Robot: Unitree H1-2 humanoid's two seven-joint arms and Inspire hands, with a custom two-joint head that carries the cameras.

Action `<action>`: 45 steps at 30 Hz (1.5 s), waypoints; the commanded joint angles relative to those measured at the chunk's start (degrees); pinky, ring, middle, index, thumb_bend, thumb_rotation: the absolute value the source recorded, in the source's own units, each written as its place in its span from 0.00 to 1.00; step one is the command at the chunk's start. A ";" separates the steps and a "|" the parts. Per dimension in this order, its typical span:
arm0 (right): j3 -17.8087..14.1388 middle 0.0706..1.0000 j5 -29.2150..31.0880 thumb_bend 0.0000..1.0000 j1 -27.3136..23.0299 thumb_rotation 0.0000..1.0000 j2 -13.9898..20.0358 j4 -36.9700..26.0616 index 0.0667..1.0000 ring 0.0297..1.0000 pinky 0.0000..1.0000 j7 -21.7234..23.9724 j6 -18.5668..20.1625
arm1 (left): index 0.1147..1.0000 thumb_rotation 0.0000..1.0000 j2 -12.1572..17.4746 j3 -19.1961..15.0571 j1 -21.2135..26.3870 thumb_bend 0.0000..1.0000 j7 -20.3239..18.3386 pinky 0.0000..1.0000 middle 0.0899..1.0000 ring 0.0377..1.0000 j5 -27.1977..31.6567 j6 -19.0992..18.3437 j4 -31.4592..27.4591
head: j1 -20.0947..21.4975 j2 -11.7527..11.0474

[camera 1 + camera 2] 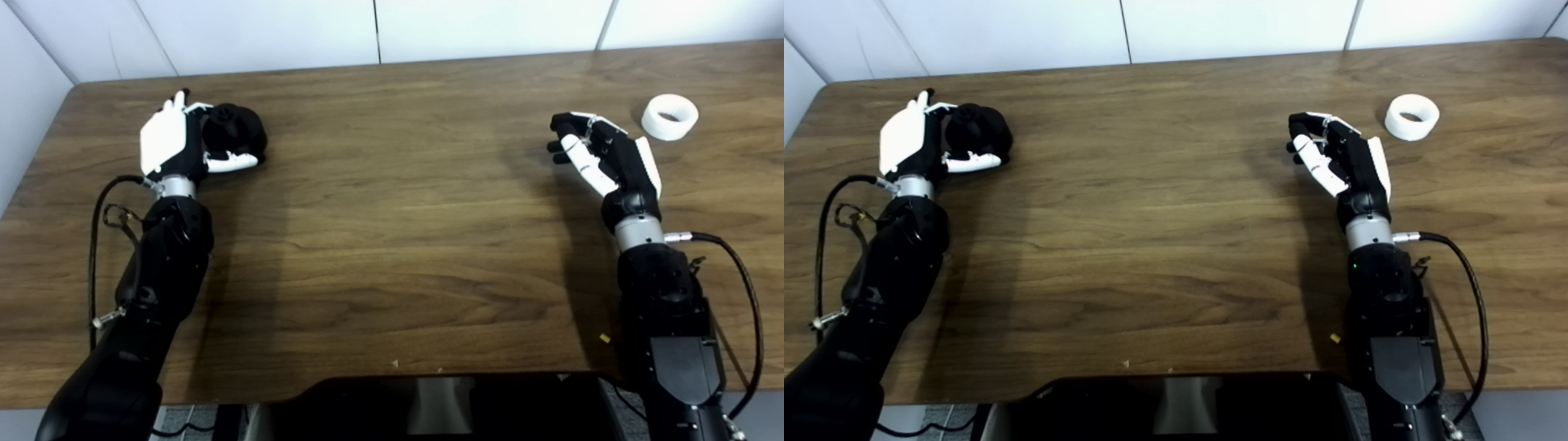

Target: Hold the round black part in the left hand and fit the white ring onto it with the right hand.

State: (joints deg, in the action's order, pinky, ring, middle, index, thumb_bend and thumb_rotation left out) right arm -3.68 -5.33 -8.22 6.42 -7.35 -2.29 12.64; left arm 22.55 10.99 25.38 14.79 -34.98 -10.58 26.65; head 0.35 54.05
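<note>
The round black part (236,130) sits on the table at the far left, with a small knob on top. My left hand (177,142) is wrapped around it, thumb under its near side and fingers behind it. The white ring (669,116) lies flat on the wood at the far right. My right hand (603,153) hovers to the left of the ring and a little nearer, fingers curled loosely and apart, holding nothing. A clear gap of table separates that hand from the ring.
The brown wooden table (392,202) ends at a white wall at the back. A black cable (744,288) loops beside the right forearm, another beside the left. A dark screen-like panel (441,404) sits at the table's front edge.
</note>
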 commanded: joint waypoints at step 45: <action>-0.35 0.70 0.26 0.44 -2.32 0.51 0.07 -1.10 0.63 0.61 0.60 -0.35 -2.42 | 0.61 0.35 -6.40 7.69 -7.98 1.00 -19.26 1.00 1.00 1.00 0.65 5.39 -27.08 | -0.21 -0.19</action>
State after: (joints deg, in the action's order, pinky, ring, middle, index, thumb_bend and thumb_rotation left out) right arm -3.78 -5.21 -8.32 6.38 -7.21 -2.34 12.54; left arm 15.98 18.76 15.87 -4.64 -33.87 -6.69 2.05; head 0.09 53.79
